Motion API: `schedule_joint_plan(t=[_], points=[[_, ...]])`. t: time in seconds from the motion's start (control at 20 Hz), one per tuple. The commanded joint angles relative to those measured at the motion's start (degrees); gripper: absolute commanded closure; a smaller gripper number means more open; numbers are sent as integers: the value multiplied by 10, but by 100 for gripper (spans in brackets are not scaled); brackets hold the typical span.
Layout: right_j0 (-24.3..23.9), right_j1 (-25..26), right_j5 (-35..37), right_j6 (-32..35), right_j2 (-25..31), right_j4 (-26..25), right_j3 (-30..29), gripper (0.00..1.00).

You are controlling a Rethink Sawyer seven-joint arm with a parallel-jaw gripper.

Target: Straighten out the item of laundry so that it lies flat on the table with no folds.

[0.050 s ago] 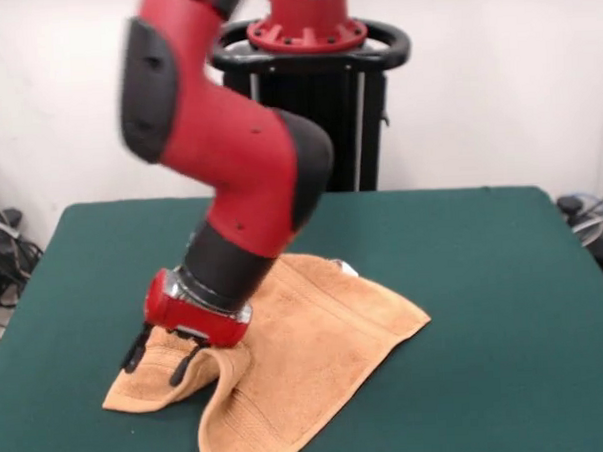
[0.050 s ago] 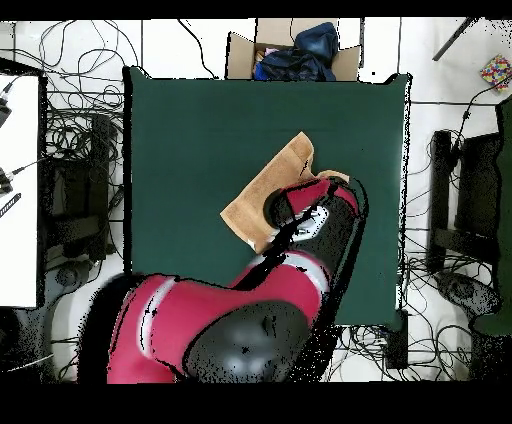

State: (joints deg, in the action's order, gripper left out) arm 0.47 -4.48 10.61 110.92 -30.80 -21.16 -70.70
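wall: plain white, behind the table | floor: pale tiles, strewn with black cables on both sides | cardboard box: open, at one table edge, dark cloth inside | white surface: along one side

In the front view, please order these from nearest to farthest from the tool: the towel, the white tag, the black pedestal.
1. Towel: directly under the tool, at its fingertips.
2. White tag: on the towel's far edge, to the right.
3. Pedestal: behind the table, at the top.
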Motion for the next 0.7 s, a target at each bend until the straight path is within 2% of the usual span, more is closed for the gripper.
schedule_joint_plan(t=[0.05,0.15,0.25,0.45,0.7], points=[[62,212,-122,281,-157,144,51,0],[43,188,-109,235,-116,138,45,0],[33,177,-106,209,-98,131,41,0],[33,190,-115,213,-112,143,42,0],[12,191,-144,183,-117,140,49,0]])
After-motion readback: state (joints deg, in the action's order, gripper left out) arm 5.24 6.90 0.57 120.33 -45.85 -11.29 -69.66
